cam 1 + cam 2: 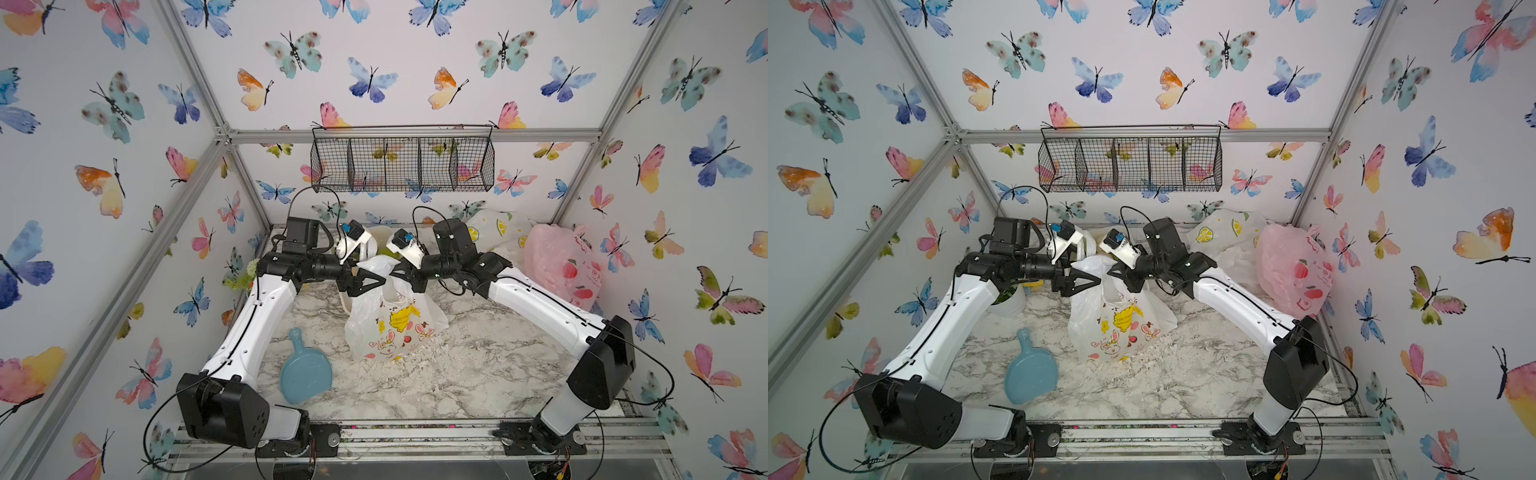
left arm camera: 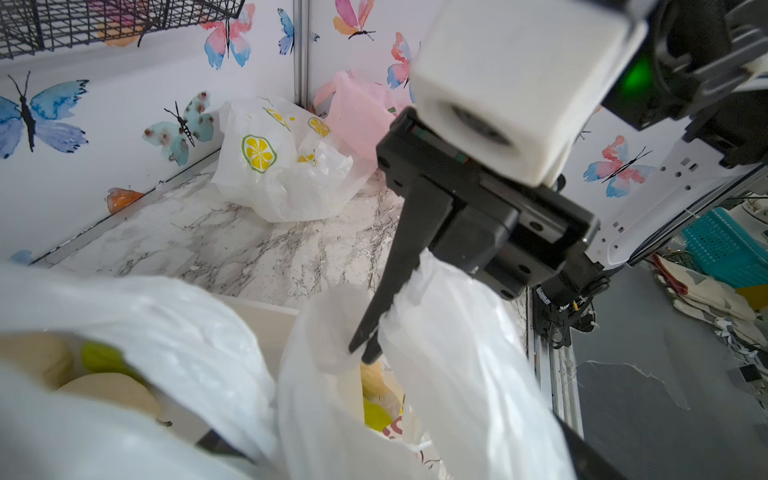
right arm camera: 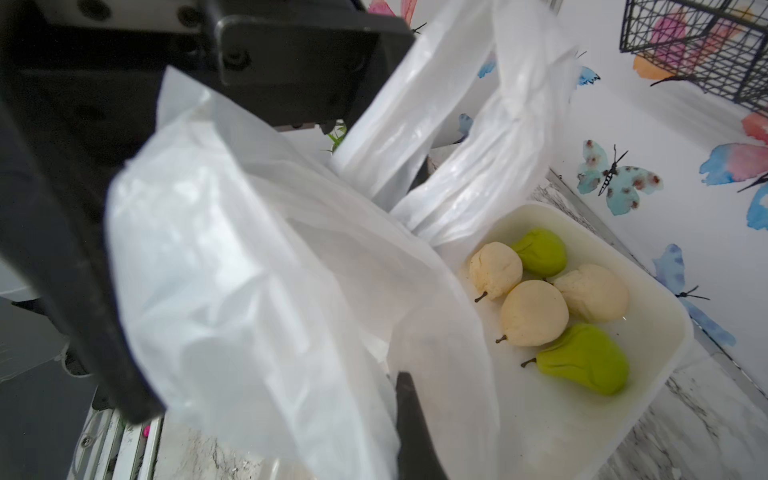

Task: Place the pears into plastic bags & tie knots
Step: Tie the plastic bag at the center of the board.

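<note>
The bunny-print plastic bag stands mid-table with its mouth held up between both arms. My right gripper is shut on one of its white handles. My left gripper is at the opposite side of the mouth, its fingers spread wide, with bag film draped over them. Pears show inside the bag, yellow and green. Several more pears, cream and green, lie in the white tray just behind. The lemon bag and pink bag sit stuffed at the back right; no knots can be made out.
A blue paddle-shaped plate lies front left. A potted plant stands under the left arm. A black wire basket hangs on the back wall. White crumbs litter the marble table.
</note>
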